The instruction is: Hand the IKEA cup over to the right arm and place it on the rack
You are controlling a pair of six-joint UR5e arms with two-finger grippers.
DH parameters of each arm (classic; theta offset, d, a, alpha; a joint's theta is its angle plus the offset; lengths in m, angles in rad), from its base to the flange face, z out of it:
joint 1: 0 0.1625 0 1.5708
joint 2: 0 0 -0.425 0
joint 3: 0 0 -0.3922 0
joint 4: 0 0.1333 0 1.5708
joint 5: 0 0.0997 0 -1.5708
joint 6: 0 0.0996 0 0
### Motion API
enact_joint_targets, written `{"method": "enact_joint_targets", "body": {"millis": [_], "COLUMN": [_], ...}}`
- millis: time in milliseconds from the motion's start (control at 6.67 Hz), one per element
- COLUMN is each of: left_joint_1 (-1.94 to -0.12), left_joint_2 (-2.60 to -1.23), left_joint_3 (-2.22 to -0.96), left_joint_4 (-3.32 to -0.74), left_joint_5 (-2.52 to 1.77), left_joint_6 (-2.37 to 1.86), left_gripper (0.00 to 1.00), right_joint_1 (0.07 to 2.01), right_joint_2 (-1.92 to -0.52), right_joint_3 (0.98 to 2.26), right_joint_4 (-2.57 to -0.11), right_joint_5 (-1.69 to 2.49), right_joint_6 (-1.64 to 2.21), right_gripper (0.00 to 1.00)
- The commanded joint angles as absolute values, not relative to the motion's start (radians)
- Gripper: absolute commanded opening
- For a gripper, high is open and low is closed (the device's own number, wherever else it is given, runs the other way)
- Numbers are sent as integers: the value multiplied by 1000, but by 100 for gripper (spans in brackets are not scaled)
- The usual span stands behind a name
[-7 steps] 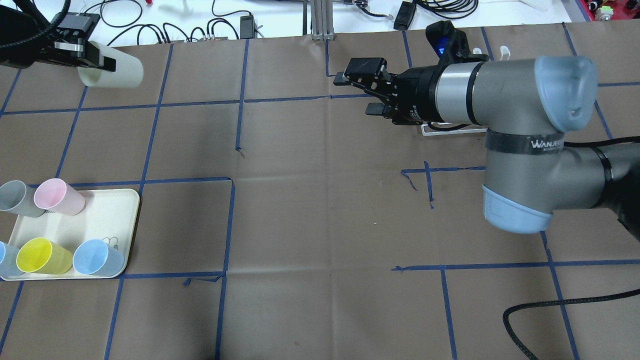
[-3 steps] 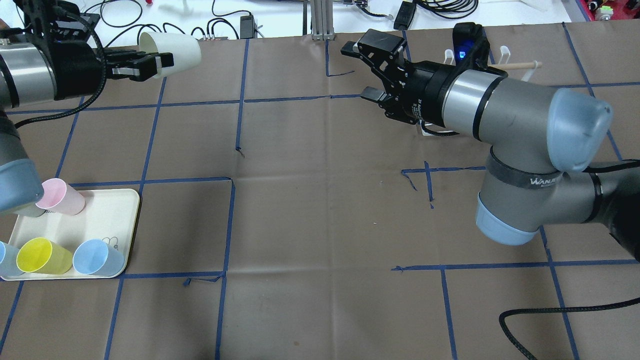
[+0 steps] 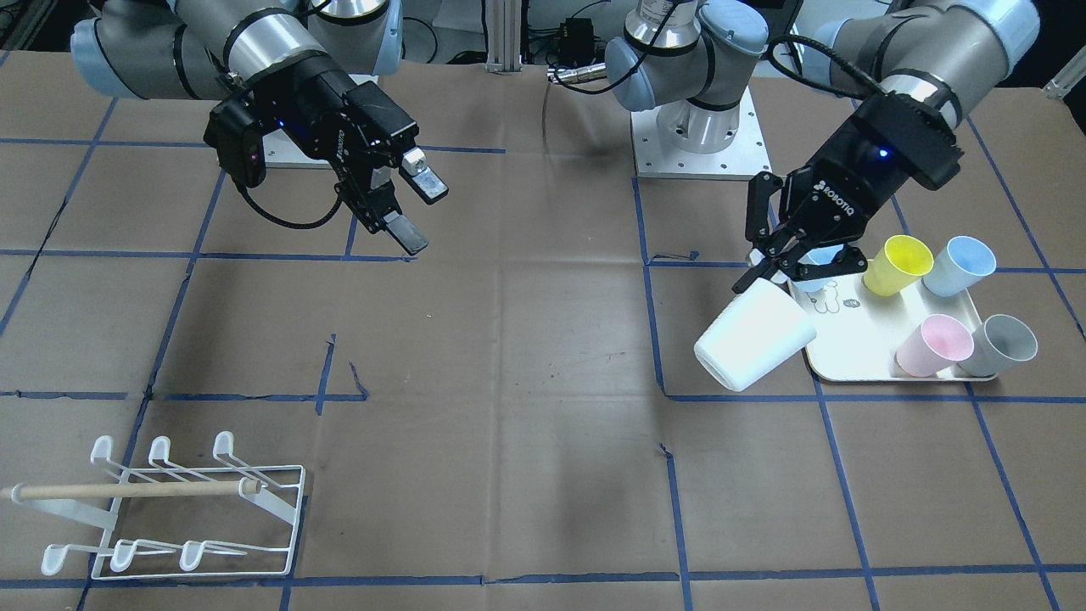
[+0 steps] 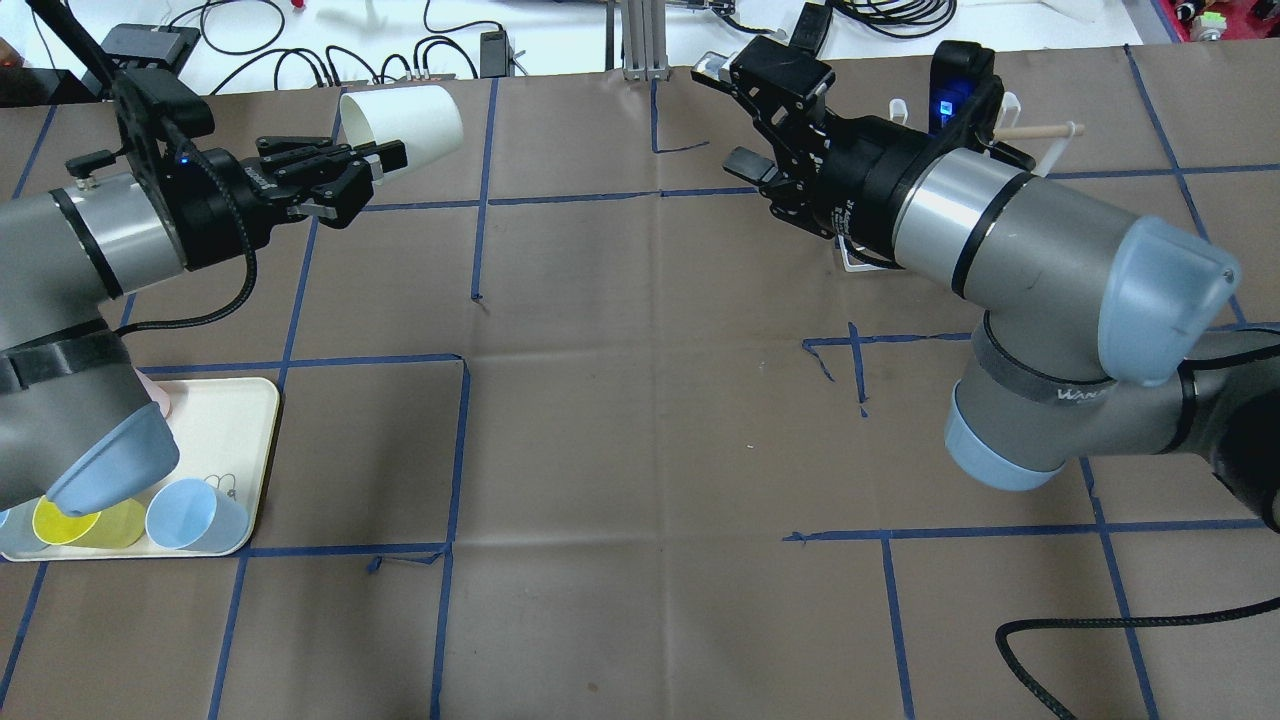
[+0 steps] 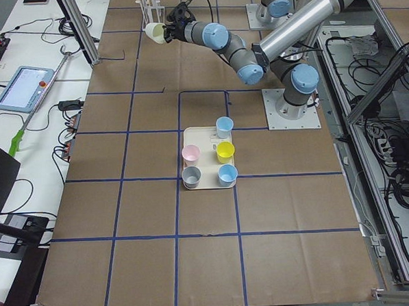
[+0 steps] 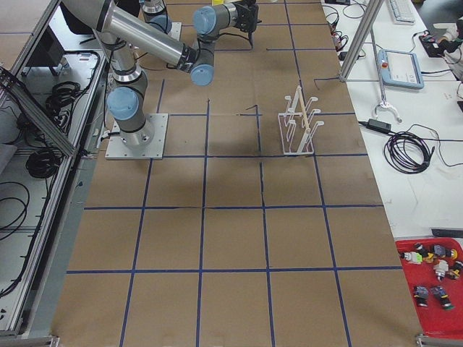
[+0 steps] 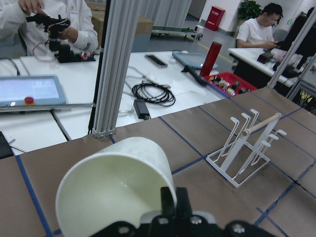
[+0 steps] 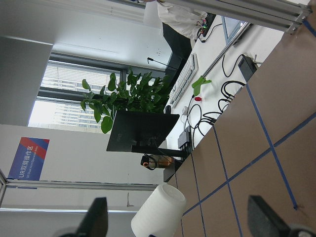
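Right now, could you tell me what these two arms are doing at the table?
The left gripper is pinching a white cup by its rim and holding it sideways in the air above the table. The right gripper is open and empty, pointed toward the cup with a clear gap between them, so the hand-over has not happened yet. The rack stands bare on the right gripper's side, and other cups sit on a tray.
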State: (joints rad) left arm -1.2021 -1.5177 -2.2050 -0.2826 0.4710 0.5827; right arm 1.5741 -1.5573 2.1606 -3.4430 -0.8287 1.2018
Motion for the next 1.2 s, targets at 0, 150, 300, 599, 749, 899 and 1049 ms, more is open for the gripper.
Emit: {"method": "enact_joint_targets", "body": {"millis": [0,150,300,599,749,899,1049], "left_joint_1": [-1283,-1304,-1310,-1365,-1406,-1420,-1420], "left_joint_2": [-1519,-1528,-1548,-1589,-1601,-1614,-1615], "left_joint_3": [-2214,-2214,-2212,-2210,-2210,-2209,-2210], "left_joint_4": [-250,-256,-261,-250,-250,-244,-241], "left_joint_5": [459,468,463,457,463,463,454], "left_joint_6": [560,552,551,538,540,540,537], "left_gripper": [0,0,0,1,1,1,1], "right_joint_1": [1574,1574,1575,1577,1580,1588,1589], "right_joint_2": [-1557,-1557,-1559,-1559,-1559,-1533,-1510], "right_joint_3": [2163,2161,2163,2163,2164,2164,2164], "right_joint_4": [-3458,-3458,-3458,-3458,-3465,-3514,-3586], "right_joint_5": [-830,-830,-830,-830,-830,-830,-830], "right_joint_6": [1204,1203,1203,1204,1204,1203,1204], "right_gripper": [100,100,100,100,100,100,100]}}
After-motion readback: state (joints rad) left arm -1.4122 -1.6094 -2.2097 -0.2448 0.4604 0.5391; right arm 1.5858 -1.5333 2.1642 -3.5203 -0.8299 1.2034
